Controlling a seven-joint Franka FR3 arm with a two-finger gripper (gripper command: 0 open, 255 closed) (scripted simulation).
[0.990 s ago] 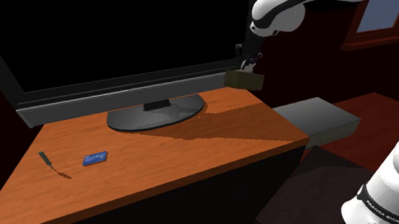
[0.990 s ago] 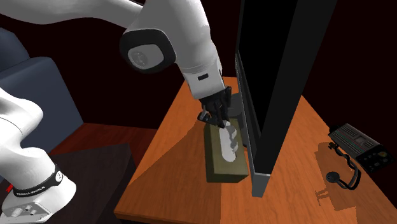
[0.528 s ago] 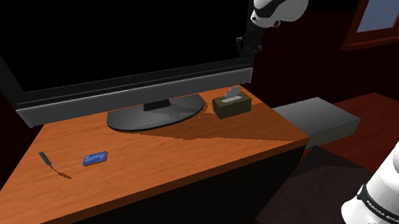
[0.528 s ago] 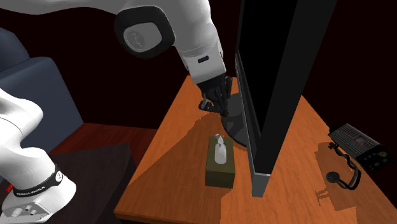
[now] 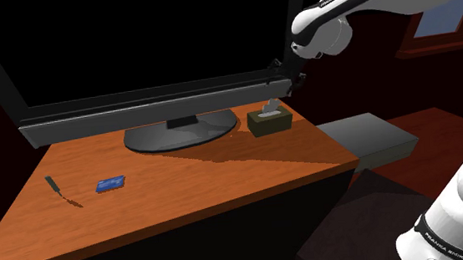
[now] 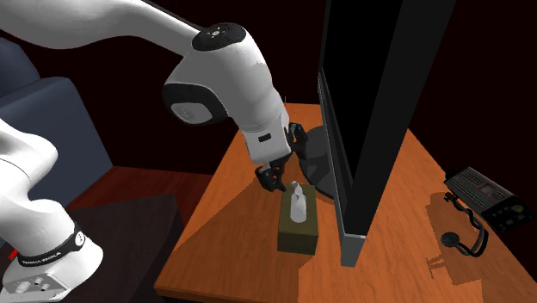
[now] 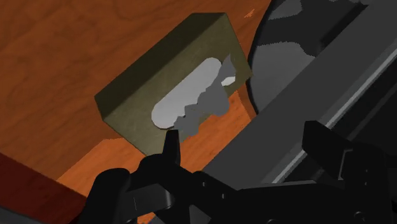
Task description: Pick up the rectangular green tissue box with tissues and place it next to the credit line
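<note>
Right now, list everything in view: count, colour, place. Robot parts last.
Tissue box: 1, olive green, on the table beside the TV.
TV: 1, black, on the table.
Card: 1, blue, on the table, shoulder view's left.
Stick: 1, dark, just left of the card there.
Phone: 1, dark, on the table, second exterior view's right.
Table: 1, orange-brown wood.
Flat box: 1, grey, past the table's end, shoulder view's right.
Sofa: 1, blue, second exterior view's left.
Window: 1, bluish, shoulder view's upper right.
Arm: 1, white, dark joints.
Claw: 1, black, open, close over the tissue box.
</note>
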